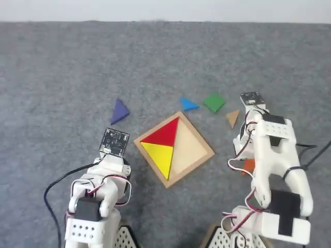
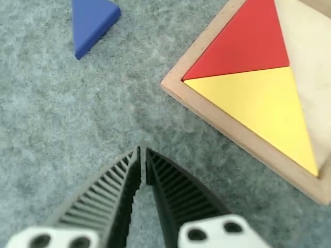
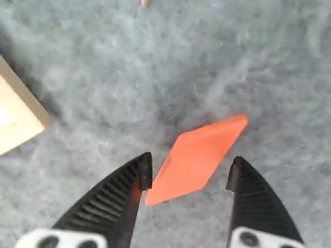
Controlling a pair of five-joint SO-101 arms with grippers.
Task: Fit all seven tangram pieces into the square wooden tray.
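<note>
**Tray and contents.** The square wooden tray (image 1: 192, 151) lies corner-on at the middle of the counter (image 1: 62, 77). A red triangle (image 1: 164, 133) and a yellow triangle (image 1: 161, 155) are seated in one half. The other half is bare.

**Step in hand.** The right gripper (image 3: 190, 164) is spread wide and holds nothing. Its jaws straddle the orange parallelogram (image 3: 199, 157), which lies flat beside the tray. In my judgement, the next move is to close on the thin edges, lift, and turn the piece to suit the bare half.

**Surroundings.** The left gripper (image 2: 143, 155) is closed and empty, low beside the tray's edge. A dark blue triangle (image 1: 120, 110), small blue triangle (image 1: 189, 105), green square (image 1: 214, 102) and tan triangle (image 1: 233, 118) lie apart beyond the tray. None blocks the path.
</note>
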